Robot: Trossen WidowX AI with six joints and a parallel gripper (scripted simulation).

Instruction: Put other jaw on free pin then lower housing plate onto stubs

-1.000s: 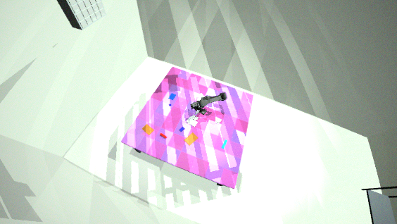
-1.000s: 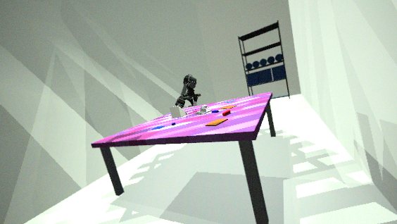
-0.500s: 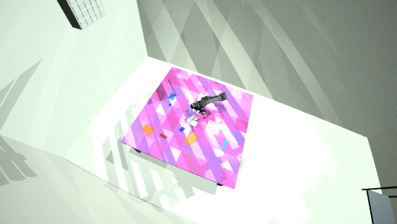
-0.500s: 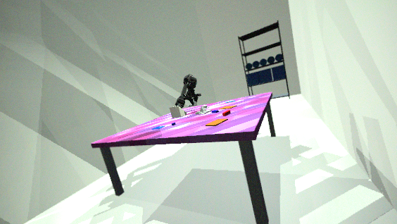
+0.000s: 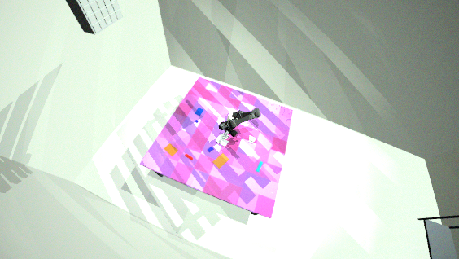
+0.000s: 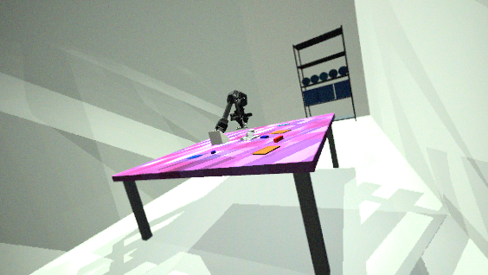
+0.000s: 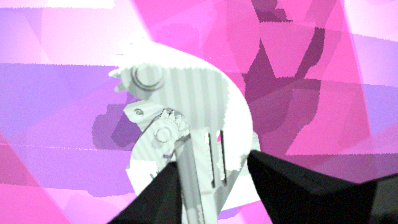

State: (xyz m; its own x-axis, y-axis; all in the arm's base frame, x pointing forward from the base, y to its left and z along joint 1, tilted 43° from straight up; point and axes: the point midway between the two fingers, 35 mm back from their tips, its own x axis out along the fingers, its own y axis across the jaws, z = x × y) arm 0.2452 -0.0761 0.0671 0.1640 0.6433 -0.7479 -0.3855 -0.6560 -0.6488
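Observation:
My gripper (image 7: 213, 164) is shut on a white curved jaw (image 7: 202, 97); its round hub and gear teeth point to the upper left in the wrist view. Beneath it, partly covered, is the other white jaw (image 7: 147, 150), with a round pin head and gear teeth; its teeth are apart from the held jaw's teeth in this view. A white tab (image 7: 135, 113) with a small round feature sticks out beside it. The white assembly also shows in the top view (image 5: 222, 140) and the exterior view (image 6: 250, 137). The free pin and housing plate cannot be told for certain.
A pale block (image 6: 217, 137) stands by the arm in the exterior view. A small white piece (image 5: 252, 139) lies right of the assembly. Two orange squares (image 5: 171, 149) (image 5: 220, 160), a red block (image 5: 189, 156), blue pieces (image 5: 198, 111) (image 5: 210, 149) and a cyan strip (image 5: 260, 166) lie around.

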